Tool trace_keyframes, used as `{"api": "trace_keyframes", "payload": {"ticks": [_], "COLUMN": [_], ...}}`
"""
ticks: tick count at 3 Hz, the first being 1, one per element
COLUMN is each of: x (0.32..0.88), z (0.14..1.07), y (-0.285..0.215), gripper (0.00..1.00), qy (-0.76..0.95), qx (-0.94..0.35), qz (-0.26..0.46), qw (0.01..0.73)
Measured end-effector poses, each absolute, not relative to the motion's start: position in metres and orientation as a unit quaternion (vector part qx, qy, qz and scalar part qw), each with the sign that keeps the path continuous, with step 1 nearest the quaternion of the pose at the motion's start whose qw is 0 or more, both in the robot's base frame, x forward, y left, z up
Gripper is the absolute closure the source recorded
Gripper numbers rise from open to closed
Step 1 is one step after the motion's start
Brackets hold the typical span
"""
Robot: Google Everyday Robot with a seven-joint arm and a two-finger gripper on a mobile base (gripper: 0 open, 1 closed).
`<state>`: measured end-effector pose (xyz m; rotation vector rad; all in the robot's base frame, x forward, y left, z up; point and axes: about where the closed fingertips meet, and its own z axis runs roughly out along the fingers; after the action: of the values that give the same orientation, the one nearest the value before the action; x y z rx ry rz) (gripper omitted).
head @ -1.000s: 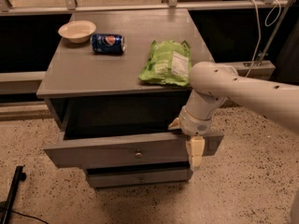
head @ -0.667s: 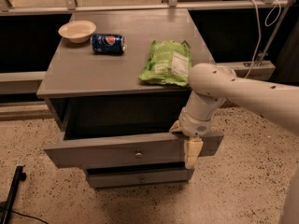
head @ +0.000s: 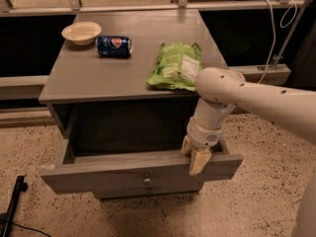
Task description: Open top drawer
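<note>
While the gripper sits hooked over the upper lip of the top drawer, one finger hangs down the outside of the front panel and the other tucks in behind it. I read the claw as closed on that panel edge, well right of the small round knob. Above it, the pale arm reaches in from the right and bends down at the wrist. Now the relation that matters: the drawer is right there in the claw, its front panel running left to right across the view and its travel pointing out of the cabinet toward the camera. Any further pull goes straight toward us, and with the hold off-centre to the right I'd watch for the box skewing. The drawer stands well out, its dark interior showing, so the job looks nearly or fully done. Up on the grey cabinet top sit a cream bowl, a blue soda can just beside it and a green chip bag near the right edge, close by the arm. Around all this lie a speckled floor and a cable hanging at far right.
</note>
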<state>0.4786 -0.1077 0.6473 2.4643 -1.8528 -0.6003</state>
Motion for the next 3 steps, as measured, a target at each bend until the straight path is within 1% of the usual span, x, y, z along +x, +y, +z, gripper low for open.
{"api": "trace_keyframes", "payload": {"ticks": [1, 2, 3], "x": [0.453, 0.429, 0.429], "z": [0.679, 0.722, 0.746], "y": [-0.098, -0.086, -0.076], "gripper": [0.57, 0.39, 0.16], "qy": [-0.558, -0.526, -0.513], "qx": [0.807, 0.833, 0.848], "qz": [-0.194, -0.17, -0.134], "qw": [0.001, 0.0, -0.002]}}
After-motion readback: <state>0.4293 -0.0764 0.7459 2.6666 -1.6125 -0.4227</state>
